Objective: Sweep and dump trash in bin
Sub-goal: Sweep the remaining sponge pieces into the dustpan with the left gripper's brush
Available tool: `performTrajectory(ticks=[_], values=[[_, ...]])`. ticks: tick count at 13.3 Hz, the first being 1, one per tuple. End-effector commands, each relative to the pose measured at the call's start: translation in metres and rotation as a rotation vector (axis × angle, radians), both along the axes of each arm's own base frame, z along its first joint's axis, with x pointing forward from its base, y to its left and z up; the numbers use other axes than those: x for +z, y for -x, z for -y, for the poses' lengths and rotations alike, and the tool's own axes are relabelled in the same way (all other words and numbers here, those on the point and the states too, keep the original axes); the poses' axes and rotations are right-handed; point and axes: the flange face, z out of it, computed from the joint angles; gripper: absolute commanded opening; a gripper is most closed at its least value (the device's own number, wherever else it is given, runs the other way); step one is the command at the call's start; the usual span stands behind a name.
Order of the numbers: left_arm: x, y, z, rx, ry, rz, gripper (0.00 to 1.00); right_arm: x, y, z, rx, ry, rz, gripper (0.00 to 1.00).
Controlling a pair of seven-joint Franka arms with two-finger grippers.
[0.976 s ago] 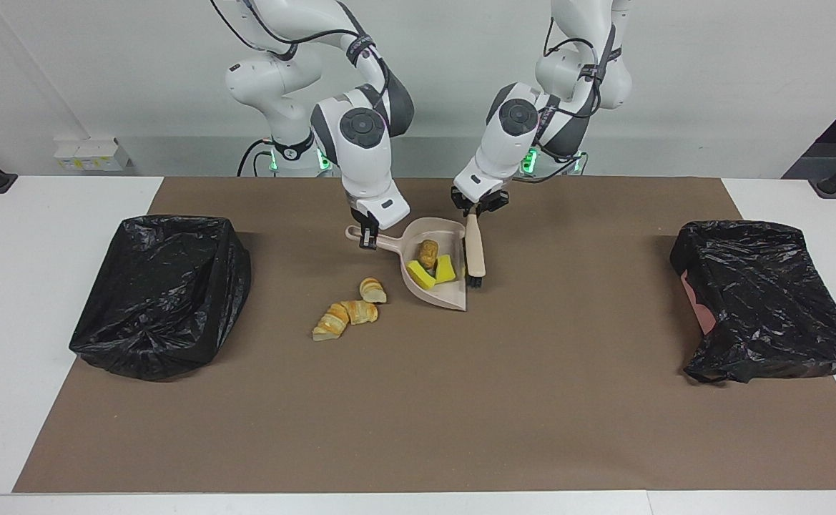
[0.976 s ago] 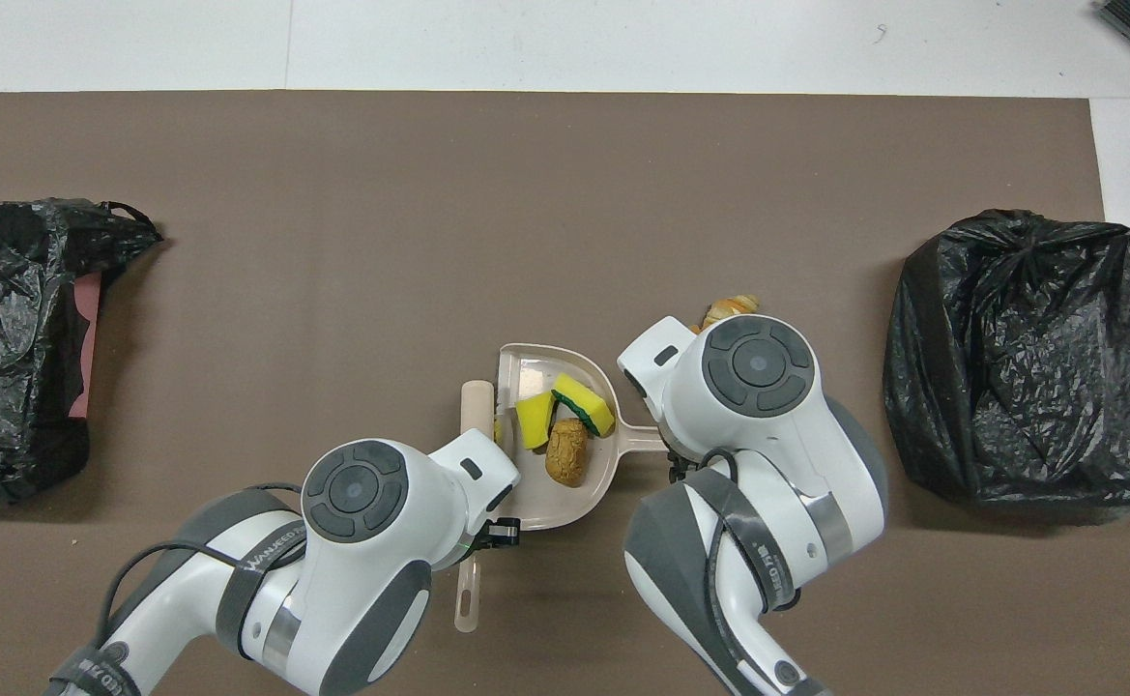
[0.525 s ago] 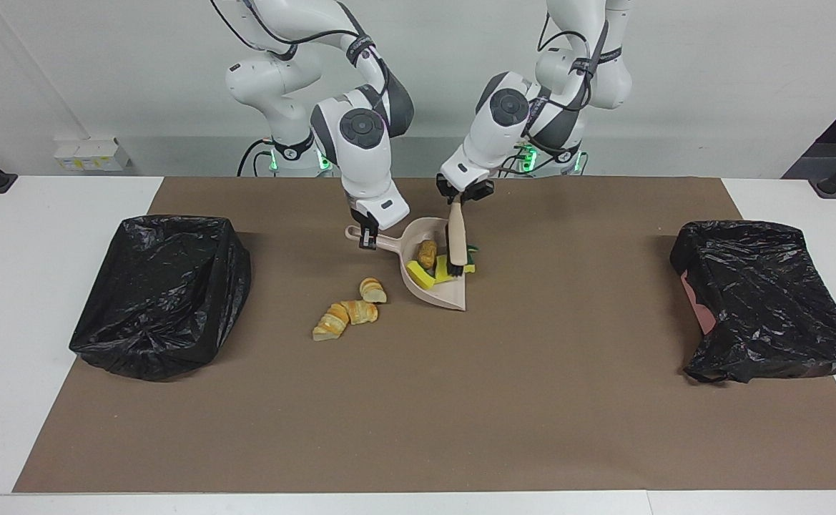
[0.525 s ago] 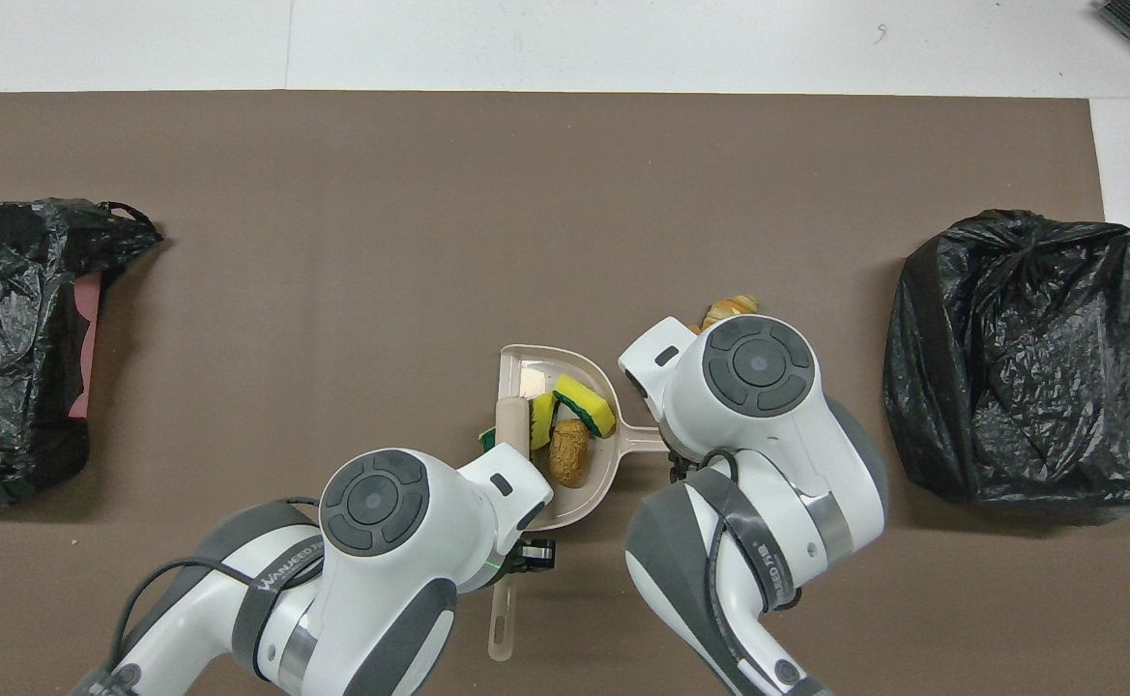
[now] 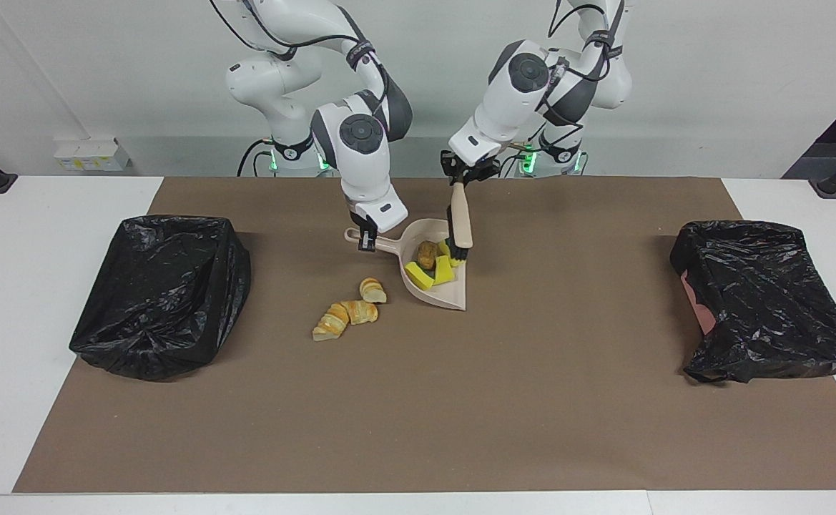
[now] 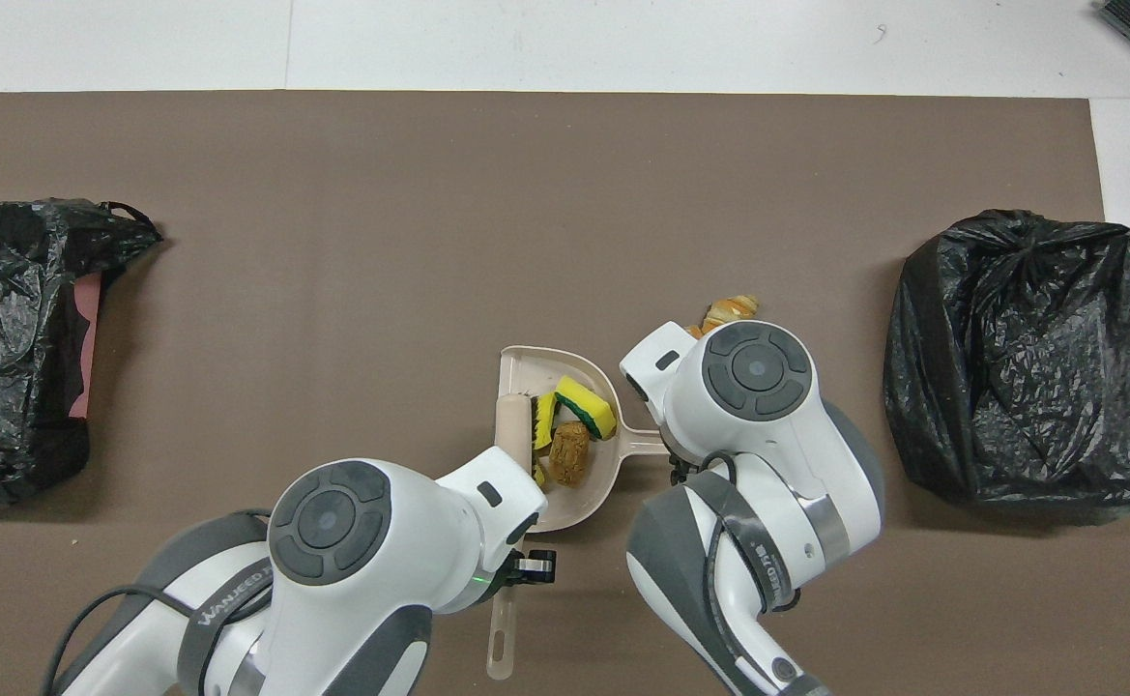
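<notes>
My right gripper (image 5: 367,239) is shut on the handle of the beige dustpan (image 5: 440,293), which lies flat on the brown mat. In the pan sit a brown lump (image 5: 427,252) and three yellow wedges (image 5: 420,275) of trash. Above the pan, my left gripper (image 5: 463,175) is shut on the brush (image 5: 460,218), which slants gently with its black bristles among the wedges at the pan's side wall. Croissant pieces (image 5: 350,313) lie on the mat beside the pan, toward the right arm's end. From overhead, the brush (image 6: 511,425) and the lump (image 6: 569,452) show inside the dustpan (image 6: 526,358).
A bin lined with a black bag (image 5: 160,293) stands at the right arm's end of the mat. Another black-bagged bin (image 5: 768,300) stands at the left arm's end. The brown mat (image 5: 460,415) covers most of the white table.
My left gripper has risen and swung the brush from beside the pan into it, pushing a yellow wedge over the pan's side. The right arm and pan have stayed put.
</notes>
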Motion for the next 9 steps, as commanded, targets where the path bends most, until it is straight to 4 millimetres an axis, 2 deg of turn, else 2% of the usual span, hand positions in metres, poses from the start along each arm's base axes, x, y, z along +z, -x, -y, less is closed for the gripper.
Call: performTrajectory(ticks=[1,3,5,9], values=[[-0.003,-0.021,-0.034,0.081,-0.017,-0.027,0.00,-0.001,0.004,0.000,-0.015,-0.014,0.005,0.00],[-0.010,-0.025,-0.055,0.109,-0.066,-0.050,0.00,-0.001,0.003,0.002,-0.019,-0.011,-0.001,0.00],[-0.017,-0.021,-0.070,0.133,-0.116,-0.044,0.00,0.014,-0.007,0.008,-0.019,-0.027,0.024,0.00],[-0.052,-0.006,-0.077,0.120,-0.166,-0.043,0.00,0.045,-0.018,0.031,-0.070,-0.049,0.065,0.00]])
